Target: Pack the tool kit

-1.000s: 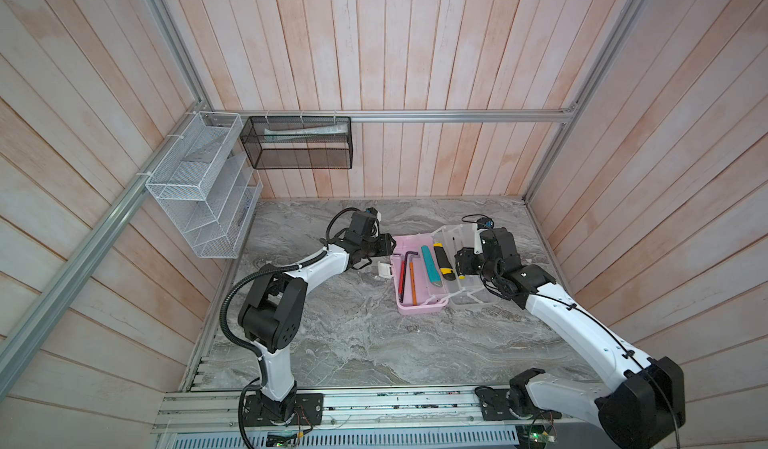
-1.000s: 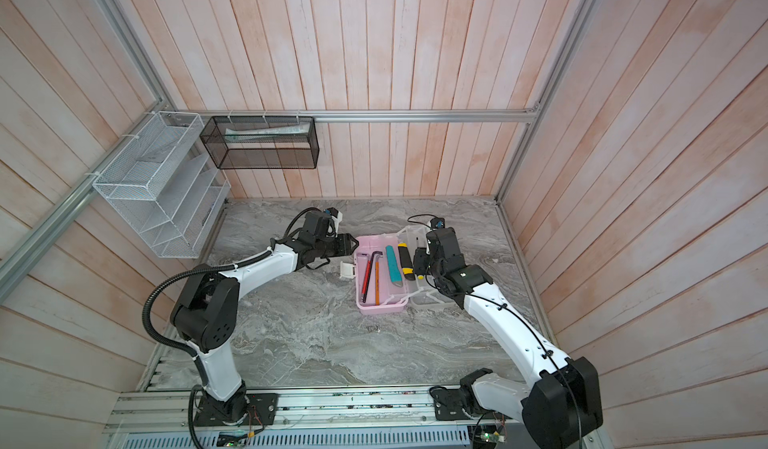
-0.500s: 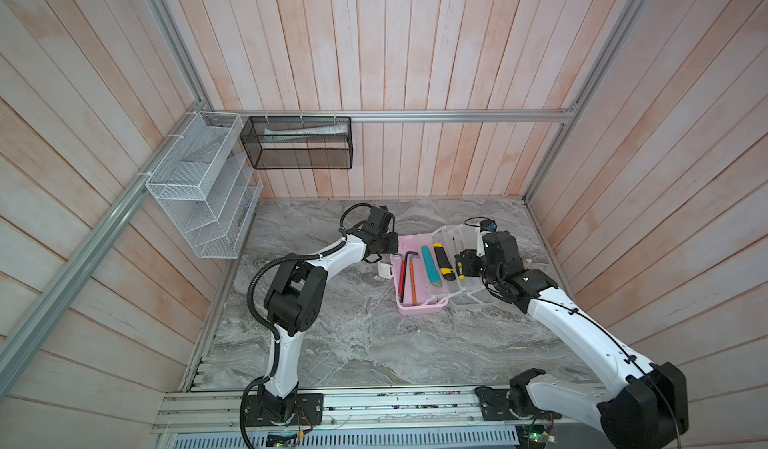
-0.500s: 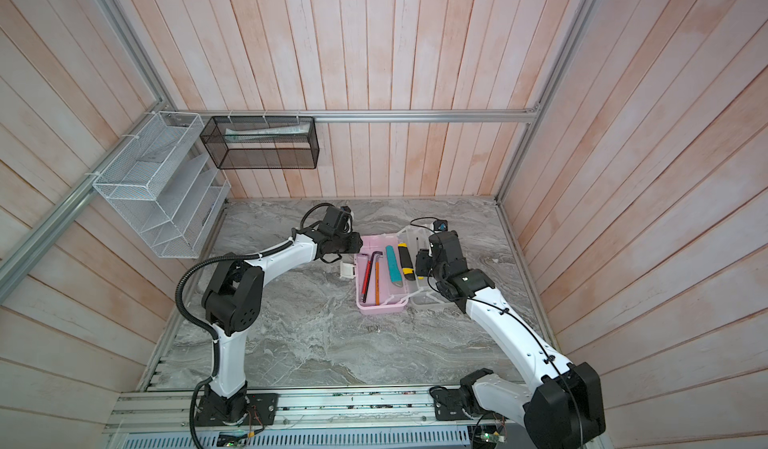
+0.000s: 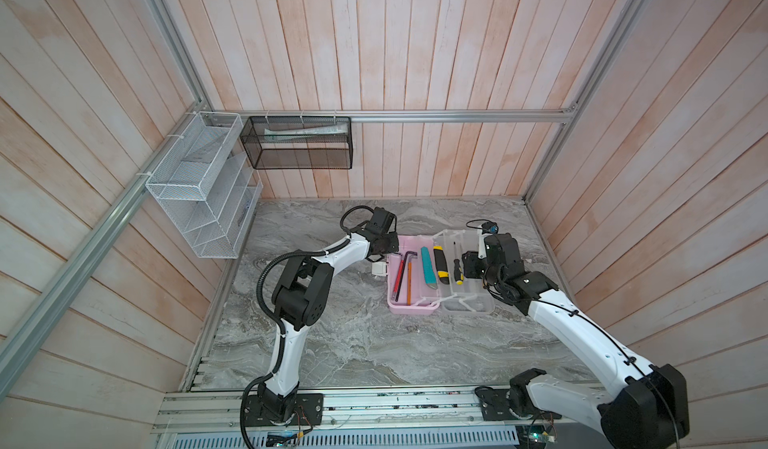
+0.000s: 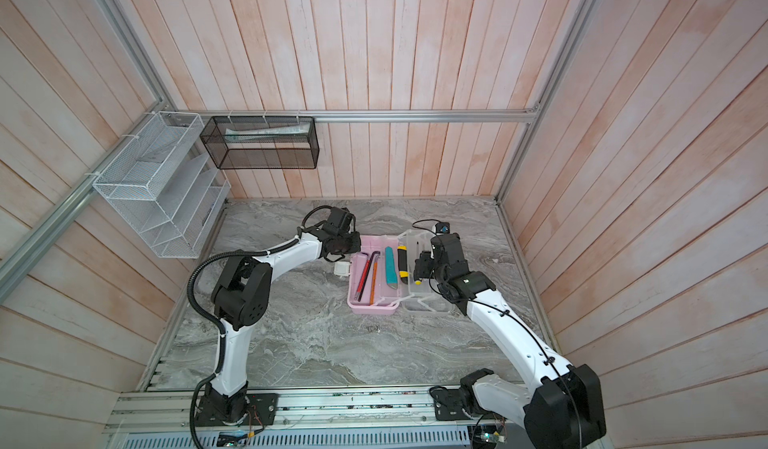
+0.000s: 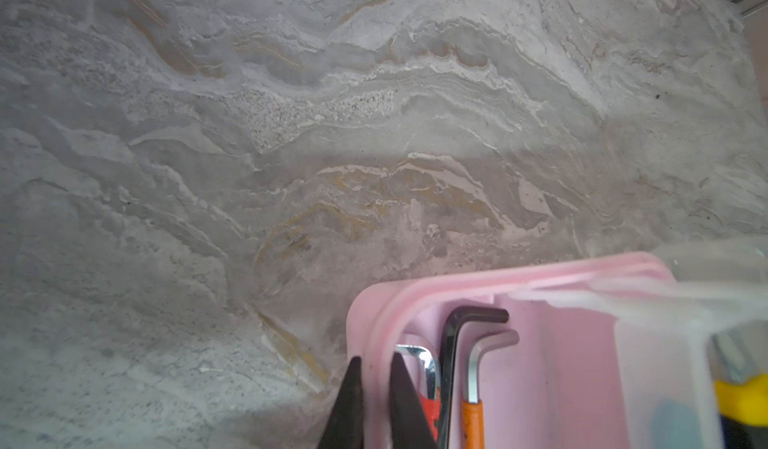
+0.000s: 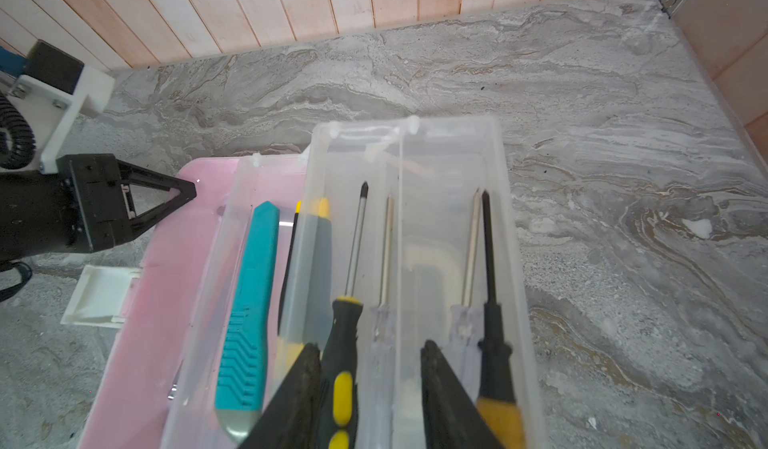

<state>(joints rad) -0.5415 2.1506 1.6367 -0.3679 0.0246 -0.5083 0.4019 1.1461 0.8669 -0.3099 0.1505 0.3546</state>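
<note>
Hidden / unclear:
- Left gripper (image 7: pixel 376 358): its wrist view shows only two black fingertips, the rest cut off, and in both top views the wrist covers the tips. The jaws are drawn almost together astride the rim of the pale pink plastic case (image 5: pixel 411 309) near a far corner, pinching that rim.
- The red-sleeved hex key (image 7: pixel 430 407) is mostly behind one finger. The black hex key (image 7: pixel 453 343) and the orange-sleeved hex key (image 7: pixel 473 388) lie just beside it inside the case.
- Right gripper (image 8: pixel 370 345): jaws partly apart, gripping nothing. The black-and-yellow-handled screwdriver (image 8: pixel 347 326) lies in the lid below the open fingers, touching neither, with its handle end cut off.
- Thin shafts show in or through the translucent frosted lid (image 5: pixel 471 301). They belong to screwdrivers.

Position / room:
- The case sits on the grey marble-pattern tabletop (image 5: pixel 353 343), right of centre, with the lid folded open flat on its right.
- The teal utility knife (image 5: pixel 428 269) and the yellow-and-black utility knife (image 5: pixel 440 265) lie along the hinge side.
- The white latch (image 5: pixel 379 269) sticks out on the case's left side, just beside the left gripper.
- Open marble lies in front of the case and to its left. The right arm crowds the lid side.
</note>
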